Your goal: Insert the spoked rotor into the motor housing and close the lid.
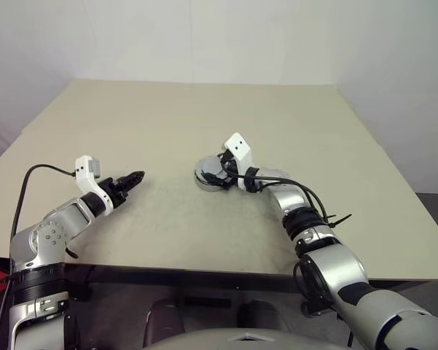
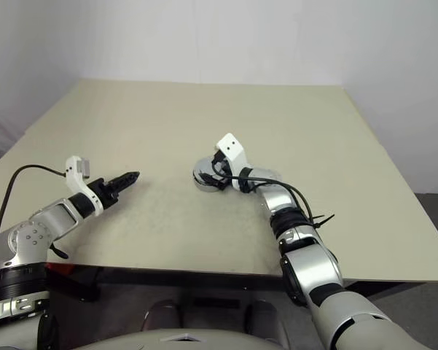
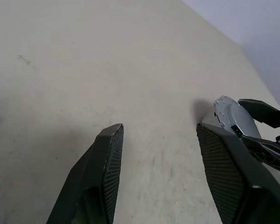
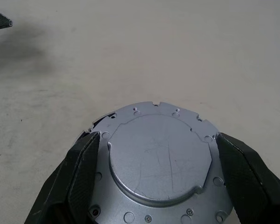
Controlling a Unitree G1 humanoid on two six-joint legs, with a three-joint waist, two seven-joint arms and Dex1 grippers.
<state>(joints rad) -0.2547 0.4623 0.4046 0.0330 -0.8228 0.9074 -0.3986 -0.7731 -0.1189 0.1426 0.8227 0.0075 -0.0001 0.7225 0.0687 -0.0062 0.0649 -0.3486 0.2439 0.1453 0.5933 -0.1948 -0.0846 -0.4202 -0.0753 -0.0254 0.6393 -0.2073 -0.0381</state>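
both right fingers (image 4: 86, 163) press the rim of one silver lid (image 4: 160, 158) on one motor housing (image 1: 208, 173), gripping it; two left fingers (image 3: 107, 158) gape empty above the counter (image 1: 167, 124).

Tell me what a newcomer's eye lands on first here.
The silver lid sitting on the motor housing near the middle of the beige table, with the right gripper straddling it, a black finger on either side. Off to the left, the left gripper hovers open, holding nothing.
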